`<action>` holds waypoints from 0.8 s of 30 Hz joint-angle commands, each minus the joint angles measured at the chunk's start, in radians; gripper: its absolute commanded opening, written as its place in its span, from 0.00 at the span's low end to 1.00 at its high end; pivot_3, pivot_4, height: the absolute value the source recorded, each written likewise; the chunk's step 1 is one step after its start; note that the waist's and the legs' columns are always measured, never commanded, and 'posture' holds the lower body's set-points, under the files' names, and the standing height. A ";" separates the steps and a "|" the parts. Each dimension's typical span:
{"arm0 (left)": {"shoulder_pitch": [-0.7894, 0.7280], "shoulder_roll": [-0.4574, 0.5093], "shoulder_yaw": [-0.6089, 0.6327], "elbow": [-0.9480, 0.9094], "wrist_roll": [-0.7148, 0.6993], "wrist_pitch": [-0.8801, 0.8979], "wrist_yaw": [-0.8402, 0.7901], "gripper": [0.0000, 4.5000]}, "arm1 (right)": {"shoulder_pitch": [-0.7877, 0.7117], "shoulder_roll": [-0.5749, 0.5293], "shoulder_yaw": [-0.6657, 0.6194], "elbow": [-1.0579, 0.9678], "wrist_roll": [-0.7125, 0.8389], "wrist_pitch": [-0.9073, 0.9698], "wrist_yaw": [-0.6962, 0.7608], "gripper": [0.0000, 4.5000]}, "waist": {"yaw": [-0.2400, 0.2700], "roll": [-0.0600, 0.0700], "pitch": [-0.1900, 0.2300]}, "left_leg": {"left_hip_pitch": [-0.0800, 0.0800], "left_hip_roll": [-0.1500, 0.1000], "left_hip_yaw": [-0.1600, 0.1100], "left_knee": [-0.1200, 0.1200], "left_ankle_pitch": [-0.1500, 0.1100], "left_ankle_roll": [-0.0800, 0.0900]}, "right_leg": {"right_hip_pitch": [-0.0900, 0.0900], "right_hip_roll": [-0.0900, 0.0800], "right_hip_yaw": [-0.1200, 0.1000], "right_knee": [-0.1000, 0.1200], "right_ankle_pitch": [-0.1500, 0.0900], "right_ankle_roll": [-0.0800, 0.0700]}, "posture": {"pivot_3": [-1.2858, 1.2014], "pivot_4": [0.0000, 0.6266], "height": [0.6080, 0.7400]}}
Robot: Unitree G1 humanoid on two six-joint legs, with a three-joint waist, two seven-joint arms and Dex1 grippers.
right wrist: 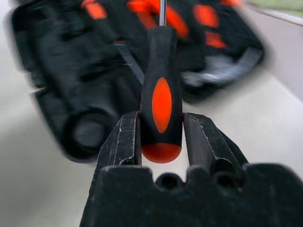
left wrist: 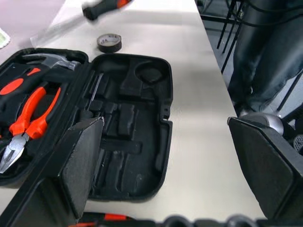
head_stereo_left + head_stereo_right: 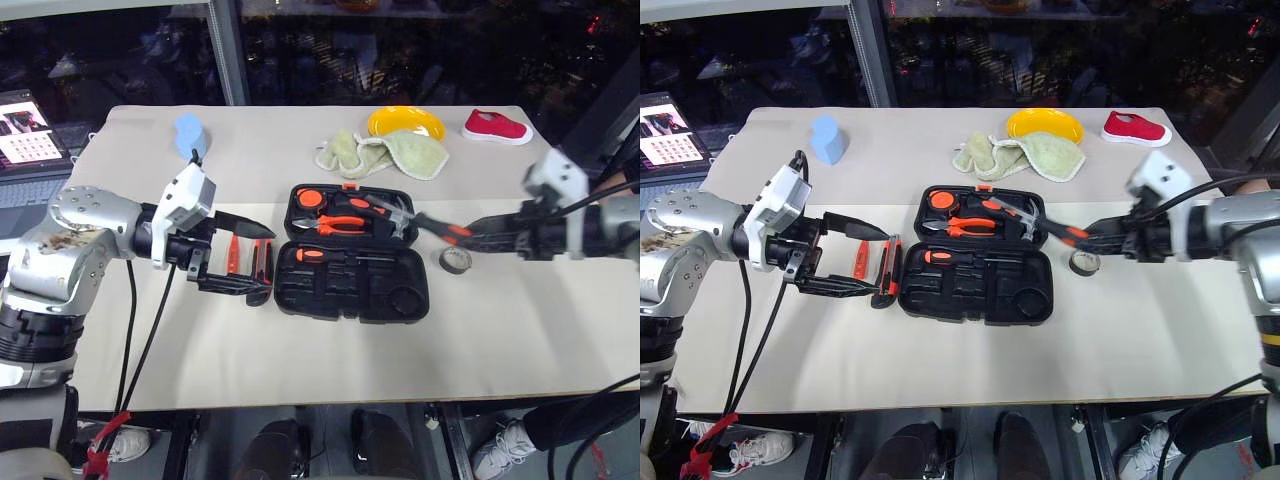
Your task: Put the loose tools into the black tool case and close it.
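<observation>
Right pincer (image 1: 161,137) clamps one screwdriver (image 1: 161,94); left pincer (image 3: 238,258) wide, empty; one case (image 3: 350,280) open.

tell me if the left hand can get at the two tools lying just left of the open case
Probably yes. The left hand hangs open right over the red screwdriver and the utility knife beside the black tool case, with nothing between. The right hand, gripping an orange-and-black screwdriver, is across the case.
</observation>
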State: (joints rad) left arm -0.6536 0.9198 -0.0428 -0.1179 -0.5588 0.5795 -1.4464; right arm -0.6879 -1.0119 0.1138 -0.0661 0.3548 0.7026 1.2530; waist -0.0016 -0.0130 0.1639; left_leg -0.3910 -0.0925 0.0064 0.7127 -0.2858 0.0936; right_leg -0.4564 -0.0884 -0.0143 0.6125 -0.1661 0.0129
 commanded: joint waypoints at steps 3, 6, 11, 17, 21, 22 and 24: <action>-0.001 0.030 0.034 -0.042 -0.011 0.008 0.002 1.00 | -0.053 0.069 0.065 0.002 -0.056 -0.150 0.039 0.22 | 0.003 0.000 0.000 | -0.002 0.000 0.000 -0.001 0.000 0.000 | -0.002 0.000 0.000 0.000 0.000 0.000 | 0.52 0.24 1.00; 0.014 0.036 0.039 -0.059 -0.015 0.014 0.006 1.00 | -0.067 0.096 0.119 0.063 -0.121 -0.263 0.060 0.22 | 0.011 0.000 0.000 | -0.003 0.000 -0.001 0.000 0.000 0.000 | -0.003 0.000 -0.002 -0.001 0.000 0.000 | 0.52 0.24 1.00; 0.025 0.032 0.043 -0.071 -0.013 0.015 0.019 1.00 | -0.090 0.121 0.171 0.173 -0.209 -0.369 0.083 0.22 | 0.012 0.000 0.000 | -0.003 -0.001 -0.001 0.000 0.000 0.000 | -0.002 0.000 -0.002 -0.001 0.000 0.000 | 0.52 0.24 1.00; 0.035 0.033 0.049 -0.093 -0.025 0.028 0.030 1.00 | -0.098 0.139 0.183 0.287 -0.273 -0.462 0.088 0.22 | 0.009 0.000 0.000 | -0.002 -0.001 -0.001 0.000 0.001 -0.001 | -0.002 0.000 -0.002 0.000 0.000 0.000 | 0.52 0.24 1.00; 0.022 0.029 0.046 -0.092 -0.026 0.034 0.033 1.00 | -0.107 0.171 0.175 0.330 -0.296 -0.485 0.076 0.22 | 0.006 0.000 0.000 | -0.002 -0.001 -0.001 0.000 0.001 -0.002 | -0.002 0.001 -0.002 0.000 0.000 -0.001 | 0.52 0.24 1.00; 0.019 0.028 0.044 -0.091 -0.026 0.034 0.033 1.00 | -0.107 0.178 0.174 0.333 -0.300 -0.492 0.078 0.22 | 0.005 0.000 0.000 | -0.002 -0.001 -0.001 0.000 0.001 -0.002 | -0.002 0.001 -0.001 0.000 0.000 -0.001 | 0.52 0.24 1.00; 0.016 0.026 0.042 -0.089 -0.026 0.033 0.033 1.00 | -0.106 0.188 0.172 0.338 -0.308 -0.500 0.080 0.22 | 0.003 0.000 0.000 | -0.002 -0.001 -0.001 0.000 0.001 -0.002 | -0.002 0.001 -0.001 0.000 0.000 -0.001 | 0.52 0.24 1.00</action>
State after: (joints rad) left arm -0.6178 0.9429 -0.0213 -0.1860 -0.5696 0.6146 -1.4154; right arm -0.7663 -0.8233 0.3101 0.2763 0.0523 0.2244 1.3391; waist 0.0010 -0.0132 0.1640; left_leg -0.3931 -0.0933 0.0053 0.7125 -0.2847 0.0920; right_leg -0.4587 -0.0879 -0.0158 0.6130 -0.1660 0.0123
